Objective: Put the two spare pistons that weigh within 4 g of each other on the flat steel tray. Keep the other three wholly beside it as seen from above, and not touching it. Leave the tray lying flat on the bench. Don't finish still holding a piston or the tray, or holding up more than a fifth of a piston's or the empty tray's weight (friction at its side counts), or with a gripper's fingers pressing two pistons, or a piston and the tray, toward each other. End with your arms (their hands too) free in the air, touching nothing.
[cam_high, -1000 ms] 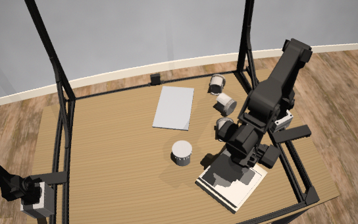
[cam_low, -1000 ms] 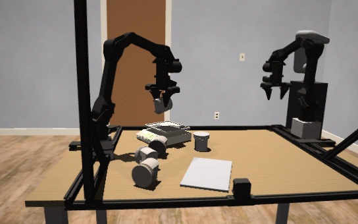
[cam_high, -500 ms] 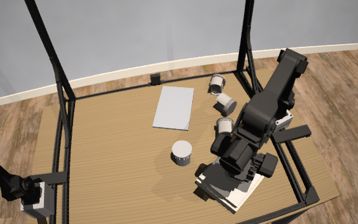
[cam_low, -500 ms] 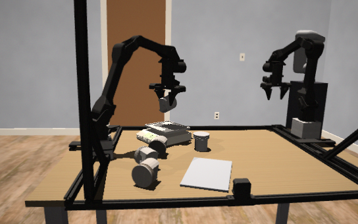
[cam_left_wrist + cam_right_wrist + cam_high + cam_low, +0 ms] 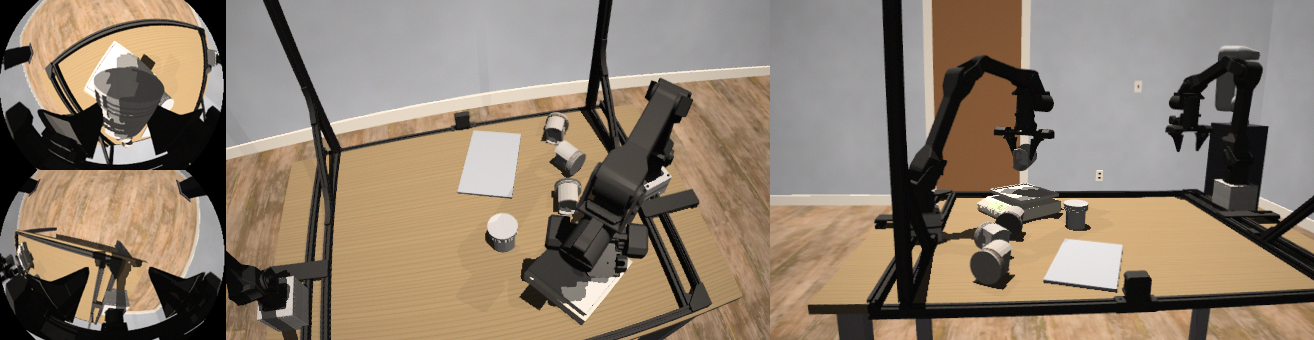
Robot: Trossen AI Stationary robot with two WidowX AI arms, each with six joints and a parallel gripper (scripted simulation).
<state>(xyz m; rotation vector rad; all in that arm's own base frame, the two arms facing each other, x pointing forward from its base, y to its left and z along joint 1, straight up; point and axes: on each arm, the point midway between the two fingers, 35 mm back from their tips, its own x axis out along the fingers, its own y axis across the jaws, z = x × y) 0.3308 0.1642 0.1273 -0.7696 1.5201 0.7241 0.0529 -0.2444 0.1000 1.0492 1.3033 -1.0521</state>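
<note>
Although the top view shows the left arm over the scale [image 5: 602, 296] [image 5: 1042, 209], the arm's own body hides the fingertips of the left gripper [image 5: 597, 248] [image 5: 1023, 156] [image 5: 126, 108], and the piston they grip cannot be made out there. The steel tray [image 5: 491, 164] [image 5: 1085, 265] lies flat, well apart from that gripper. One standing piston [image 5: 502, 229] [image 5: 1076, 217] [image 5: 167, 103] is between tray and scale. Beyond it, a far piston [image 5: 556, 127] [image 5: 990, 262], a middle piston [image 5: 569, 157] [image 5: 991, 235] and a near piston [image 5: 568, 195] [image 5: 1009, 220] lie on their sides in a row beside the tray, not on it.

In the exterior view the left gripper's fingers are closed on the held piston [image 5: 1021, 161] [image 5: 125, 89], which hangs above the scale; one finger partly covers it. The near piston hides part of the scale. The right gripper [image 5: 1188, 149] [image 5: 120, 270] is wide and well apart from every piston.

From the left wrist, the held piston sits between the two fingers and covers much of the scale and part of the standing piston.

From the right wrist, the fingers stand wide apart, and the table's edge shows beyond them; dark shapes at the left margin are too cropped to identify.

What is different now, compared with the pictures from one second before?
The left gripper, holding a piston, moved further over the scale, away from the back wall. The tray, the other four pistons and the right arm stayed.
</note>
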